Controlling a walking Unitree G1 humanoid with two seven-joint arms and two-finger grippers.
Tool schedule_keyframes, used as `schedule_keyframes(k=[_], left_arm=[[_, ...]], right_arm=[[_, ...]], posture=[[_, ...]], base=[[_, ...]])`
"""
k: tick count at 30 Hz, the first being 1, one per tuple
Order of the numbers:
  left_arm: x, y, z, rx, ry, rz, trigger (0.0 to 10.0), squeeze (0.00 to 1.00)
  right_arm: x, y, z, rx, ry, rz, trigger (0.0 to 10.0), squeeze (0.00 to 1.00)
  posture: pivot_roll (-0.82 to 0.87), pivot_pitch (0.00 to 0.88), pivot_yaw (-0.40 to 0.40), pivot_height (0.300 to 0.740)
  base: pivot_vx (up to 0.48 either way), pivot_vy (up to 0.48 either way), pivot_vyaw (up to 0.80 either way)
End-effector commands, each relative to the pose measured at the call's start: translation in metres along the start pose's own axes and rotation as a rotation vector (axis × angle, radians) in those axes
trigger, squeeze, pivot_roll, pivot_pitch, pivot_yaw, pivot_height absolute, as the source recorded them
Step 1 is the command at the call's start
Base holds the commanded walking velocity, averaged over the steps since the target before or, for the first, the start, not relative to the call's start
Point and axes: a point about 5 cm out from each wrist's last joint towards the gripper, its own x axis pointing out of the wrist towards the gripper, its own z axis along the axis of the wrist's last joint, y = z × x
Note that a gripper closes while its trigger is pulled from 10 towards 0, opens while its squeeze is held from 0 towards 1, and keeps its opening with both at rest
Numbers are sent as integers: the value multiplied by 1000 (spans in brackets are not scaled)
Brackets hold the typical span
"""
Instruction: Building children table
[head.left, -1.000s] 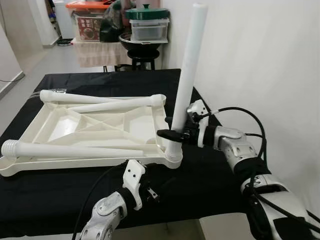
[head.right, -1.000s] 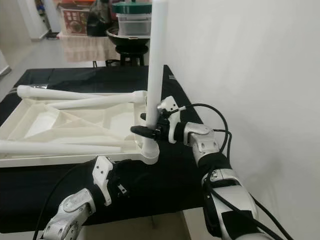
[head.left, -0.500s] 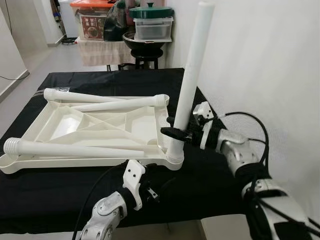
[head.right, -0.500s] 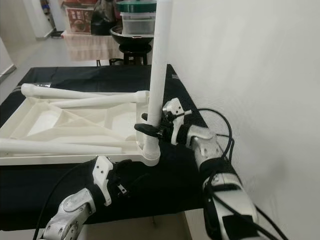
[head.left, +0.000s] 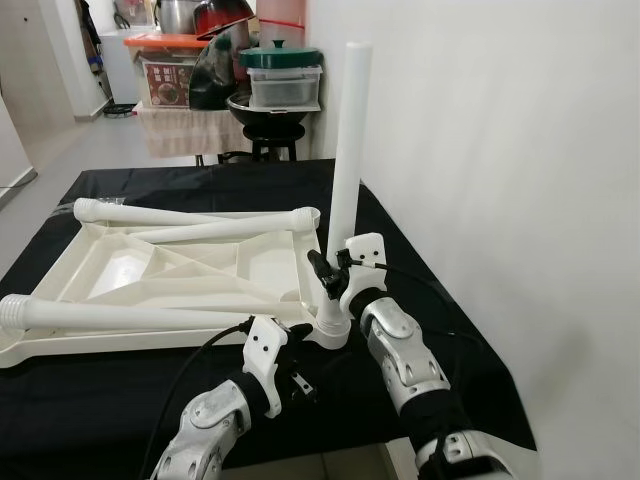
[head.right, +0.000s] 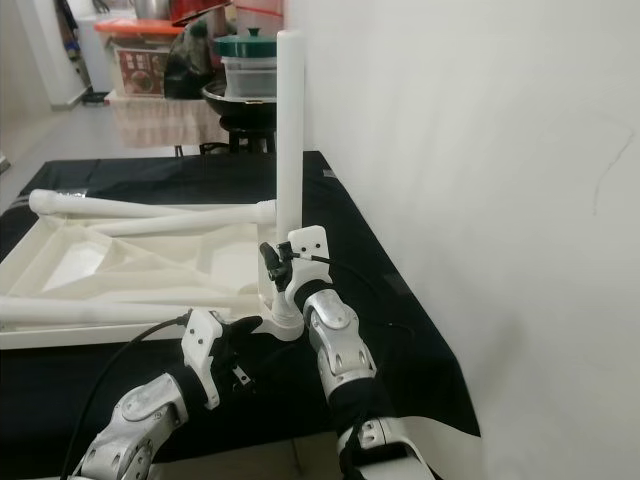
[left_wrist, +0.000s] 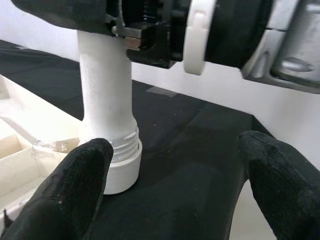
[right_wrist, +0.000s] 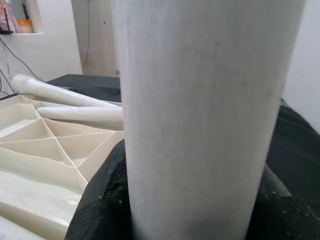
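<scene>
One leg (head.left: 349, 160) of the four stands upright, its long axis running straight up toward twelve o'clock from the near right corner of the upturned tabletop (head.left: 150, 270), which lies underside up on the black cloth (head.left: 420, 300). Its threaded foot sits in the corner socket (head.left: 330, 330), and the left wrist view shows several threads exposed above the collar, so by my reckoning the leg is not yet screwed home. The right gripper (head.left: 326, 280) is clamped round the lower part of the leg, just above the socket, with the forearm coming in from about five o'clock; the right wrist view has the white shaft pressed between both black fingers (right_wrist: 100, 210). The left gripper (head.left: 300, 382) hovers low at about seven o'clock from the socket, near it but apart, its fingers (left_wrist: 65, 190) spread wide and holding nothing. Three loose legs lie flat on the tabletop: two (head.left: 190, 217) along the far edge and one (head.left: 120, 317) along the near edge. Since any further turning must go about that vertical axis, the right arm is plainly the one in place to do it
</scene>
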Motion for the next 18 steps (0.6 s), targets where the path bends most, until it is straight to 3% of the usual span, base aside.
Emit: schedule_keyframes(k=[1,2,7,9,10,12,18], left_arm=[[2,1,-1,-4,12,3,10000,0],[2,1,-1,-6,12,1,10000,0],[3,0,-1,-8,13,-2,10000,0],[4,0,-1,-10,12,-3,10000,0],[4,0,-1,-10,12,-4,10000,0],[5,-1,-2,-12,11,-5,10000,0],[5,-1,-2,-12,12,-5,10000,0]], right_arm=[[-15,3,-45,13,223,-28,10000,0],[-15,3,-38,34,200,-15,10000,1000],[-10,2,-20,81,110,99,10000,1000],[-5,-3,0,83,25,285,10000,1000],[-5,-10,11,60,-8,386,10000,35],[-6,-23,22,7,-21,516,10000,0],[-11,-40,26,-69,27,660,10000,0]], posture=[[22,0,-62,740],[22,0,-62,740],[25,0,-64,740],[25,0,-65,740],[25,0,-65,740],[26,0,-68,740],[28,0,-70,740]], base=[[0,0,0],[0,0,0],[0,0,0],[0,0,0],[0,0,0],[0,0,0],[0,0,0]])
